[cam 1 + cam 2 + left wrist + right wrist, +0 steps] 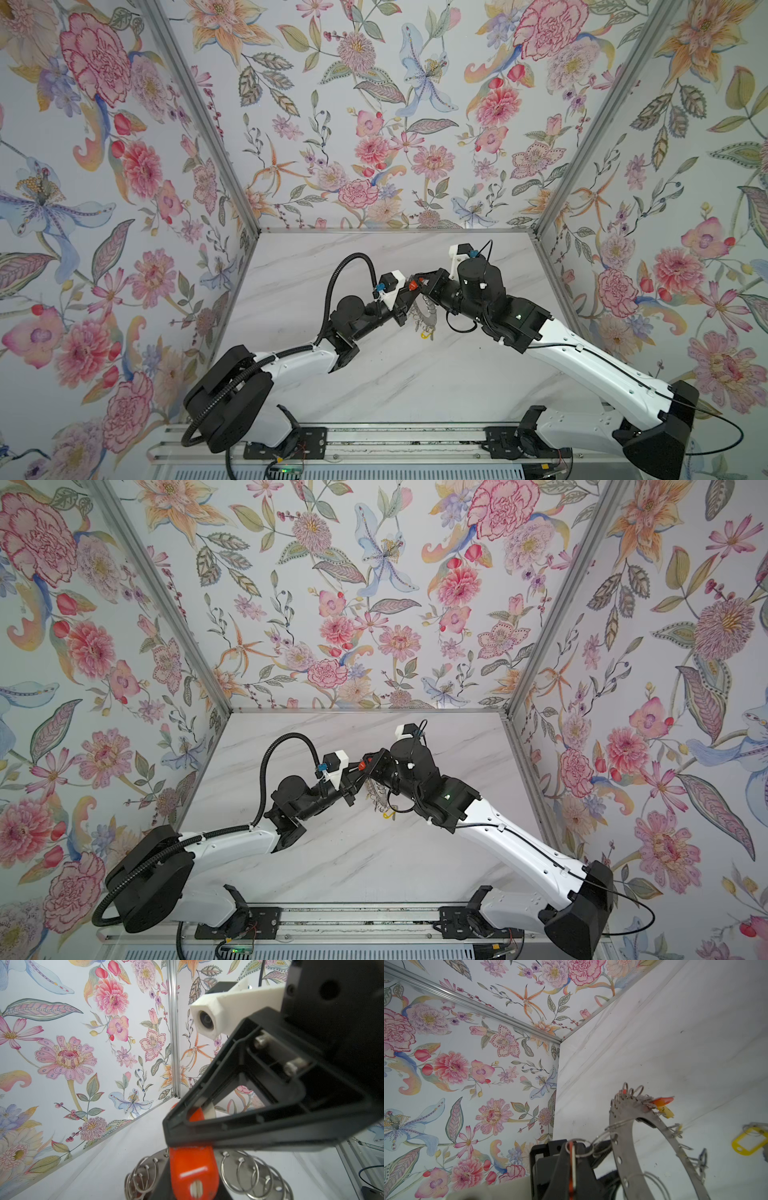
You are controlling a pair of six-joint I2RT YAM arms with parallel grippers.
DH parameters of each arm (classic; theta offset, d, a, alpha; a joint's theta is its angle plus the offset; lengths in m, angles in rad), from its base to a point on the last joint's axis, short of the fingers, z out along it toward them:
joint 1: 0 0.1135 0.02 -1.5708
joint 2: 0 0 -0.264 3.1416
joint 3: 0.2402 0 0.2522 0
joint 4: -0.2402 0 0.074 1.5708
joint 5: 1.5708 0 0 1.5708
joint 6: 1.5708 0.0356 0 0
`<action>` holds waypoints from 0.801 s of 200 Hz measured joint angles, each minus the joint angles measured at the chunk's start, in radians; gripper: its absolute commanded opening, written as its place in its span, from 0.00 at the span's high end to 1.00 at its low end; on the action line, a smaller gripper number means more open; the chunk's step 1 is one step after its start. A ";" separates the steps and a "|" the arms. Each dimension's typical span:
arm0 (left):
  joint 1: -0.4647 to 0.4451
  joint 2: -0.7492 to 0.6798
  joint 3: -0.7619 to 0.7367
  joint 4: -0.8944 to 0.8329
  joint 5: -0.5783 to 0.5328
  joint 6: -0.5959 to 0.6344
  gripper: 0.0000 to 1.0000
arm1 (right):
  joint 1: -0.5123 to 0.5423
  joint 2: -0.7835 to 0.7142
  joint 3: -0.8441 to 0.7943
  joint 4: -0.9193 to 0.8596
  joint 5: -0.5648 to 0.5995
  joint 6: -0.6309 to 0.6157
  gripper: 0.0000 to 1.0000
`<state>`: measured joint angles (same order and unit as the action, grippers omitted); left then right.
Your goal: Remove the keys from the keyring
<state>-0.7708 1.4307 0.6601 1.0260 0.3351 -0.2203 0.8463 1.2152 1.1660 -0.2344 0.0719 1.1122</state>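
The keyring [426, 316] [376, 799], a grey metal disc fringed with wire loops, hangs tilted in the air between both arms. My right gripper [573, 1147] [422, 282] is shut flat on the orange tag [572, 1169] [193, 1169] of one of the keys, whose wire loop still runs to the disc [623, 1109]. My left gripper [192, 1192] [409, 293] sits just under it, its dark fingers close on either side of that tag at the disc's rim [268, 1180]. Whether they grip anything is hidden. Another orange tag [662, 1100] and a yellow tag [667, 1113] hang on the disc.
A loose key with a yellow tag [746, 1142] [428, 333] lies on the white marble table [415, 382], just below the hanging disc. Flowered walls close in the back and both sides. The arm bases stand on a rail [395, 440] at the front edge.
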 measured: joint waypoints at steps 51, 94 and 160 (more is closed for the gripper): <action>0.012 0.000 0.011 -0.001 0.026 0.000 0.78 | -0.006 -0.013 -0.016 0.031 -0.013 0.011 1.00; 0.015 0.000 0.016 0.000 0.052 0.000 0.79 | -0.010 -0.019 -0.018 0.032 -0.023 0.011 1.00; 0.018 -0.001 0.023 -0.010 0.037 0.001 0.88 | -0.018 -0.019 -0.026 0.061 -0.036 0.020 1.00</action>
<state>-0.7525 1.4300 0.6830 1.0161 0.3717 -0.2192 0.8288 1.1965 1.1400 -0.1734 0.0360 1.1320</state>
